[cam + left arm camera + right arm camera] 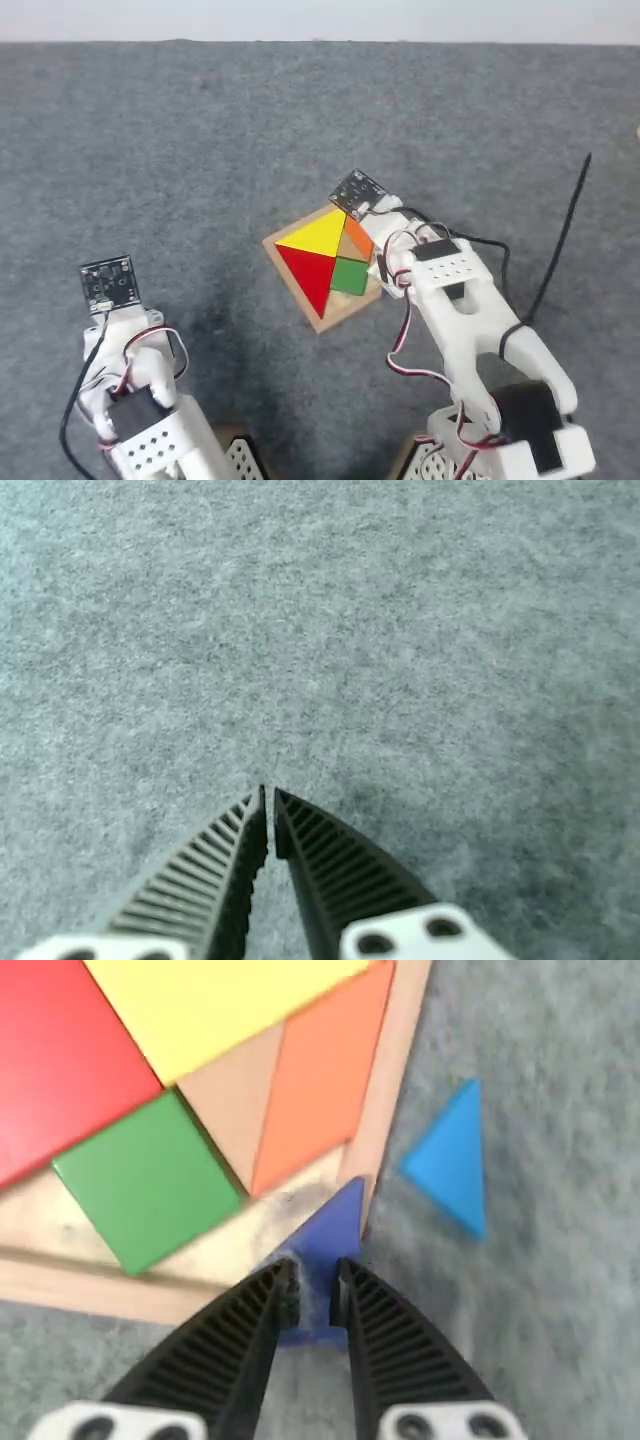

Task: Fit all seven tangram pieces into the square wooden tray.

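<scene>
Right claw (pixel 317 1278) is over, half hides dark-blue triangle (pixel 338 1222).

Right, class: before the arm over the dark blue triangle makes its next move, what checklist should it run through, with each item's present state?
1. Right pincer closed on the dark blue triangular piece: not ok; its fingers are over it, not gripping it.
2. That piece lying flat inside the square wooden tray: not ok; it sits over the rim at a corner.
3. Free floor left in the tray: ok; bare wood shows beside the green square piece.
4. Light blue triangular piece in the tray: not ok; it lies on the grey carpet outside.
5. Left pincer out of the way: ok; shut over bare carpet.
6. All seven pieces accounted for: cannot tell.
</scene>
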Controlling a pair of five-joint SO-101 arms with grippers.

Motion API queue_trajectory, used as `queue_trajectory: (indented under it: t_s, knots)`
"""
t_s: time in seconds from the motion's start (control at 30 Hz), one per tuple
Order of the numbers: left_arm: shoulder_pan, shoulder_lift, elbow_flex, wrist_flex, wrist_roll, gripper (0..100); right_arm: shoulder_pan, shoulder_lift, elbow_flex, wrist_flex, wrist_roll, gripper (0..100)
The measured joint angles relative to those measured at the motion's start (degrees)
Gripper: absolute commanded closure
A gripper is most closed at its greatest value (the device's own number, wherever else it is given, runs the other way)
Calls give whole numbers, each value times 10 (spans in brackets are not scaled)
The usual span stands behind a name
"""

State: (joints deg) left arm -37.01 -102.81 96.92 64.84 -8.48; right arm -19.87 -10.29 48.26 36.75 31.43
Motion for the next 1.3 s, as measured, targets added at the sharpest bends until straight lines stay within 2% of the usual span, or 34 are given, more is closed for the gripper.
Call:
queue_trajectory:
  t_s: [0.33, 0.77, 1.03, 1.2, 1.3]
  knots:
    - [0, 0, 0, 0, 0, 985, -39, 5, 3, -4, -37, 924]
    - [0, 0, 0, 0, 0, 985, -20, -36, 10, -15, -150, 924]
    - [0, 0, 0, 0, 0, 985, -11, -42, 14, -35, -159, 924]
    - [0, 0, 0, 0, 0, 985, 13, -127, 60, -4, -173, 924]
    - [0, 0, 0, 0, 0, 985, 2, -176, 113, -2, -170, 924]
